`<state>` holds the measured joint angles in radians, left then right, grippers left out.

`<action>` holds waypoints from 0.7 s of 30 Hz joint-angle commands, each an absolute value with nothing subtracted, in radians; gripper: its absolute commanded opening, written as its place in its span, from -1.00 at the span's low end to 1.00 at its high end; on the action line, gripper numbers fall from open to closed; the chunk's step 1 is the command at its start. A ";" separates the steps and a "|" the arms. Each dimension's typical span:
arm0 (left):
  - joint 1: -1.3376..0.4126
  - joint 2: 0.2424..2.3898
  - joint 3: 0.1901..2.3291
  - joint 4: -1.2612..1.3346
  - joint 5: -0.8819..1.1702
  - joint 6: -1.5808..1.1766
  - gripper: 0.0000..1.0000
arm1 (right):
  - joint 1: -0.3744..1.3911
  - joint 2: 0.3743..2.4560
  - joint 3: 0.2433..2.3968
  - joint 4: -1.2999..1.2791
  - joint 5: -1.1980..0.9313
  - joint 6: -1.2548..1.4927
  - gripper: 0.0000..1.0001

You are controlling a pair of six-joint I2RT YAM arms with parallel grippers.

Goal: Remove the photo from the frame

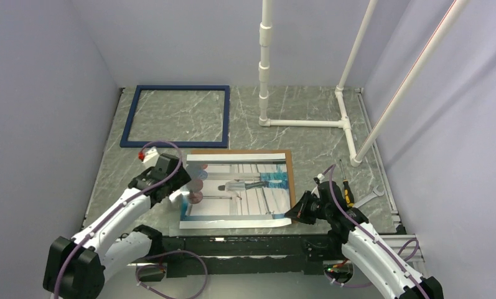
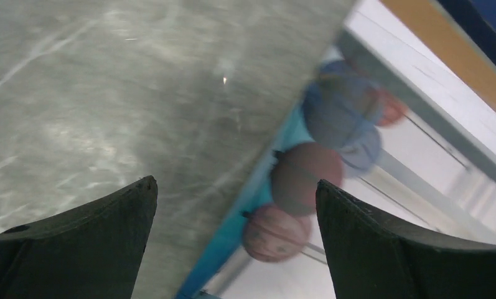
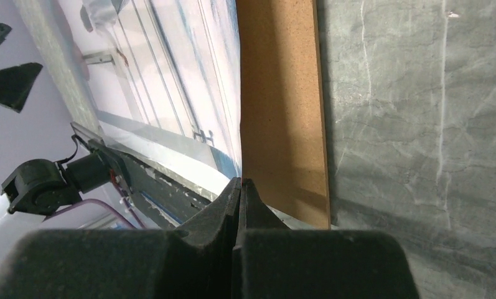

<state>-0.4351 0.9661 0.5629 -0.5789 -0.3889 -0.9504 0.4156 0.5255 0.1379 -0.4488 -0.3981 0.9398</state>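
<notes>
The photo lies face up on its brown hardboard back at the middle front of the table. The navy frame rests apart at the back left with nothing inside it. My left gripper hangs open over the photo's left edge; in the left wrist view the blue edge and reddish balls show between its fingers, untouched. My right gripper is shut at the photo's near right corner, which curls up off the hardboard. In the right wrist view the photo runs into the closed tips beside the hardboard.
A white pipe structure stands at the back right. A yellow-handled screwdriver and a wrench lie right of the photo. Pale walls close in the table on three sides.
</notes>
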 commanded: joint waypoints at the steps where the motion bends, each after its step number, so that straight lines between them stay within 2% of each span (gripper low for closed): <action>1: -0.303 0.923 0.496 -0.580 -0.412 -0.997 0.99 | 0.414 0.518 0.175 -0.475 -0.399 0.920 -1.00; 9: -0.167 1.040 0.455 -0.368 -0.233 -0.891 0.99 | 0.416 0.511 0.238 -0.526 -0.392 0.873 -1.00; 17: -0.160 1.163 0.428 -0.163 0.007 -0.845 0.99 | 0.416 0.498 0.321 -0.580 -0.382 0.827 -1.00; 21: -0.160 1.182 0.421 -0.120 0.051 -0.845 0.99 | 0.416 0.496 0.379 -0.628 -0.355 0.799 -1.00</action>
<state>-0.1600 1.1469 0.4580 -0.1699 -0.0891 -0.8524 0.4156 0.5083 0.2932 -0.5835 -0.3889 0.8425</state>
